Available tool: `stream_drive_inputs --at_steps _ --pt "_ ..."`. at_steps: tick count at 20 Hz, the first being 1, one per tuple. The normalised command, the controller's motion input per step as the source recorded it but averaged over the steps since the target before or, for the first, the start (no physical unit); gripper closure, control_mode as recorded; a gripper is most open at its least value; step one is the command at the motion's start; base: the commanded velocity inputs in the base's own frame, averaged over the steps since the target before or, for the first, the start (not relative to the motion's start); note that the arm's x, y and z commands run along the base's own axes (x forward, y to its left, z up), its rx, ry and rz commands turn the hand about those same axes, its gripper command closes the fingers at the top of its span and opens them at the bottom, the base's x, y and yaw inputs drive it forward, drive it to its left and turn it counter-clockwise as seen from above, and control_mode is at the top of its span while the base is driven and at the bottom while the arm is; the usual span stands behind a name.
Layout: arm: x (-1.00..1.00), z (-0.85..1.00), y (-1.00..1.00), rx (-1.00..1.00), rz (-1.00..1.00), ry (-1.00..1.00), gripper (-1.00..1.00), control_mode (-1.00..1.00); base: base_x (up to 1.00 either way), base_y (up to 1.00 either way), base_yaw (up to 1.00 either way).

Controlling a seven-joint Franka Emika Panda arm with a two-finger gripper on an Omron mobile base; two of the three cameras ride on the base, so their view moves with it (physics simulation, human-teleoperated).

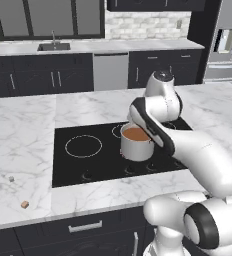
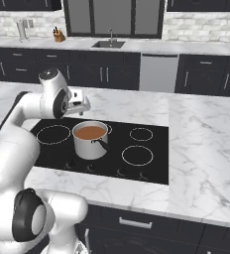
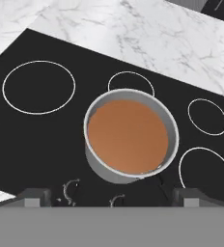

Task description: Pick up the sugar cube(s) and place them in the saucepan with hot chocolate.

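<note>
The gripper (image 3: 112, 195) hangs spread wide and empty above the saucepan (image 3: 115, 170), which stands directly below it on the black cooktop (image 3: 41, 135) with hot chocolate (image 3: 127, 136) inside. The two sugar cubes (image 1: 18, 191) lie well away to its left on the marble surface (image 1: 18, 145).

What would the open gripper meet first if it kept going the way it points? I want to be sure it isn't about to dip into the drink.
Probably the hot chocolate in the saucepan, roughly centred ahead of the gripper; depth is unclear.
</note>
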Motion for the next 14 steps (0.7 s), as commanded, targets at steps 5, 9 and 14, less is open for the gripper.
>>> stream_drive_inputs --at_steps 5,9,14 --pt "-0.61 0.21 0.21 0.03 0.01 -0.09 -1.00 -1.00 0.00 0.00 0.00" --pt "-0.75 0.13 0.44 0.02 0.11 0.00 -1.00 -1.00 0.00 0.00 0.00" --pt "-0.99 0.03 0.46 0.02 0.15 0.00 -1.00 -1.00 0.00 0.00 0.00"
